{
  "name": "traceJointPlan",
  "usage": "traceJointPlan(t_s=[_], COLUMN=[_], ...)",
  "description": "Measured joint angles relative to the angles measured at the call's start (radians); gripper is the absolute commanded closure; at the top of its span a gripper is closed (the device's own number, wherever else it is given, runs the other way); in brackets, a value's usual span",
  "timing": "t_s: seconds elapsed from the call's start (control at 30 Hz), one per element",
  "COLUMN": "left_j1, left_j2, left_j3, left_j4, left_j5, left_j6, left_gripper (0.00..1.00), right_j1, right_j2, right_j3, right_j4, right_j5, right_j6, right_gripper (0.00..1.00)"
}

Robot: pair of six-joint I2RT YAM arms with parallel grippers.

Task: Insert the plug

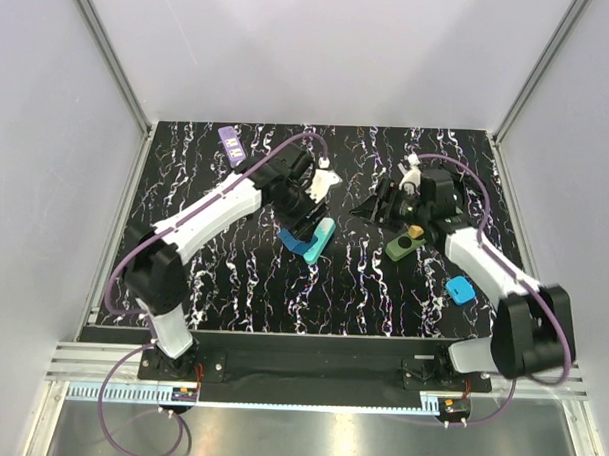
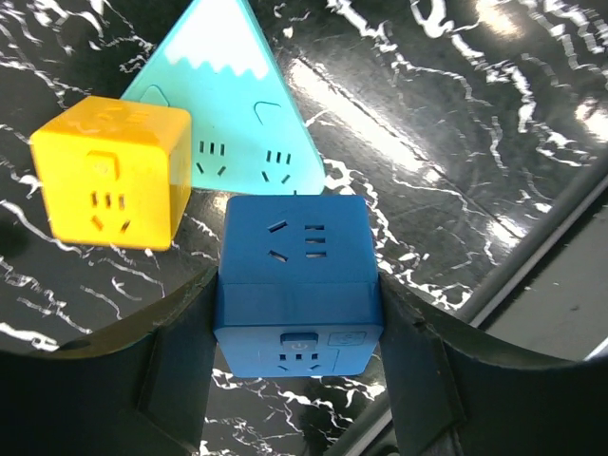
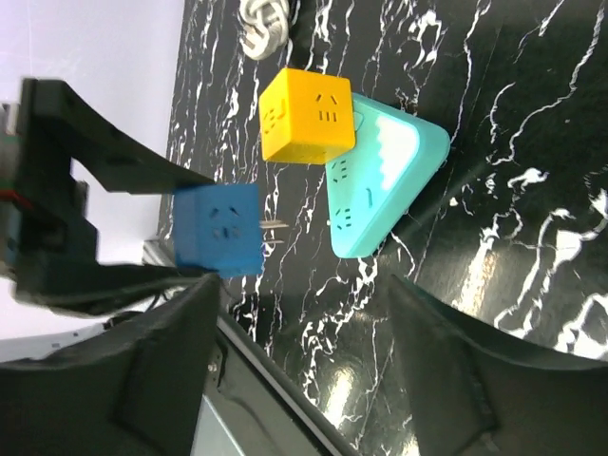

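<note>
My left gripper [image 2: 299, 313] is shut on a blue cube plug [image 2: 294, 247], one black finger [image 2: 180, 351] on each side of it. The right wrist view shows the cube [image 3: 218, 228] off the table with its metal prongs [image 3: 275, 228] pointing at a teal triangular power strip [image 3: 385, 190], a small gap between them. A yellow cube [image 3: 306, 114] sits on the strip's far end. From above, the left gripper [image 1: 305, 226] hangs over the strip [image 1: 322, 235]. My right gripper [image 1: 385, 206] stands to the right of it, open and with nothing between its fingers [image 3: 161, 361].
A purple block [image 1: 230, 143] lies at the back left. A green piece with a gold top [image 1: 404, 246] and a small blue piece [image 1: 460, 289] lie near the right arm. A white coiled cord [image 3: 264, 24] sits behind the strip. The metal table rail [image 3: 275, 389] runs close below.
</note>
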Motion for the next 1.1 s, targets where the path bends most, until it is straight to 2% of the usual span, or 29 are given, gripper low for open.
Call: traceJointPlan(t_s=[0.1,0.27,0.4,0.67,1.1], left_j1=[0.000,0.000,0.000,0.001,0.003], left_j2=[0.051,0.112,0.134,0.167,0.210], left_j3=[0.020,0.064,0.064,0.064,0.076], left_j4=[-0.001,0.008,0.011,0.007,-0.004], left_j5=[-0.004,-0.012,-0.013,-0.009,-0.013], left_j6=[0.009,0.021,0.020,0.024,0.023], left_gripper=[1.00,1.00,1.00,1.00,1.00], right_j1=[-0.001,-0.001,-0.001,0.024,0.042], right_j2=[0.134,0.314,0.395,0.474,0.502], right_j3=[0.046,0.112,0.157,0.183,0.183], right_j4=[0.054,0.114,0.132,0.158,0.185], right_j5=[-0.039,-0.086,-0.092,-0.093,-0.093], right_j6=[0.046,0.103,0.116,0.112,0.107], right_gripper=[0.41,0.42,0.41,0.39,0.40])
